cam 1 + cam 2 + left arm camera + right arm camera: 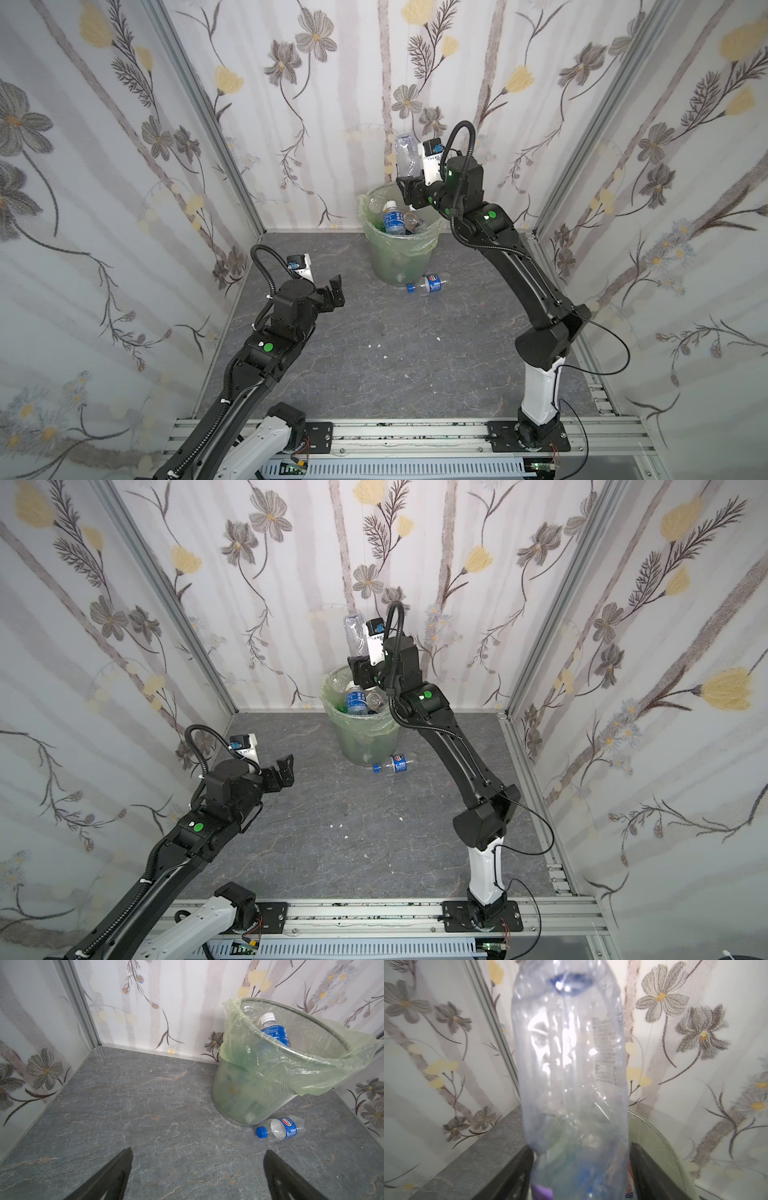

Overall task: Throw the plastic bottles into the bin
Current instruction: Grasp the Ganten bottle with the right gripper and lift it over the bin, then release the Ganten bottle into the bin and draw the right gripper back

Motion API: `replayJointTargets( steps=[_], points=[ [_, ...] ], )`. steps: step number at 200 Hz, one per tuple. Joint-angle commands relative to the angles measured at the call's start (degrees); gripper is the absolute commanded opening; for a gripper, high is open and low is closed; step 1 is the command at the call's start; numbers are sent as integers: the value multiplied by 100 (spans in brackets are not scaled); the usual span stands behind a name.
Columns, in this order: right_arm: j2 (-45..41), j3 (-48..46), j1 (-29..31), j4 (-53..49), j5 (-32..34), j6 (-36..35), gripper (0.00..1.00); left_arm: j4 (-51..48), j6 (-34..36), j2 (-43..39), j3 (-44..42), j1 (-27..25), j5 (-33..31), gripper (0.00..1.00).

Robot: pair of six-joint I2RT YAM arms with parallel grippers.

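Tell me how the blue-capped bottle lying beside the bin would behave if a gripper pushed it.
The blue-capped bottle looks empty, so it is probably light. It lies on its round side on the smooth grey surface, so it may roll away. Its thin clear wall would likely dent when squeezed.

We see a grey marbled floor (pixel 374 386) flecked with white specks (pixel 384 356), floral walls (pixel 104 166), and a metal rail (pixel 415 432).
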Motion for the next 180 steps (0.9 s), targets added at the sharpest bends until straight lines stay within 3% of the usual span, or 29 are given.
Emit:
replayJointTargets(
  steps=[1, 69, 119, 151, 180],
  points=[
    [-2, -1, -42, -790, 446, 149, 89, 204, -7, -60, 60, 8, 86, 100],
    [-2201, -3345, -107, 366, 694, 56, 92, 211, 36, 294, 100, 6, 192, 100],
    [-4001, -6486, -357, 1507, 849, 631, 89, 212, 63, 257, 69, 12, 34, 100],
    [-4099, -7465, -1131, 1618, -12, 1058, 78, 228, 46, 349, 66, 12, 90, 100],
    [-3261, -7423, -1623, 1780, -692, 1190, 78, 247, -17, 359, 58, 7, 134, 100]
  ],
)
